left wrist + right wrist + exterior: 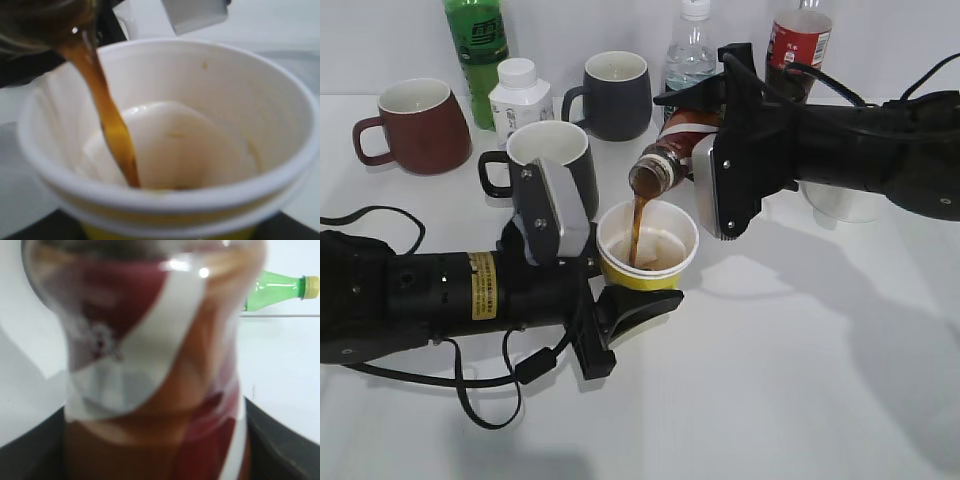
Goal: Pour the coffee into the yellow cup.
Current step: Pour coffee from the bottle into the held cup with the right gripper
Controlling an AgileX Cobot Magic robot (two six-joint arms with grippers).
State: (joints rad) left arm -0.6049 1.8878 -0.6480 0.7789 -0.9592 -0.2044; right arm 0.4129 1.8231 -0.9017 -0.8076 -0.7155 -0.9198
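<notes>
The yellow cup (650, 262) is held up off the table, white inside; it fills the left wrist view (210, 100). My left gripper (625, 290) is shut on the yellow cup from the left. My right gripper (715, 150) is shut on the coffee bottle (672, 148), tilted mouth-down over the cup. A stream of coffee (638, 228) falls from the mouth into the cup, also seen in the left wrist view (112, 125). A shallow pool lies at the cup's bottom. The bottle's red-white label fills the right wrist view (150, 365).
Behind the cup stand a black mug (550, 165), a dark grey mug (615, 95), a dark red mug (415, 125), a green bottle (477, 55), a white pill bottle (520, 95), a water bottle (690, 50) and a red-labelled cola bottle (798, 45).
</notes>
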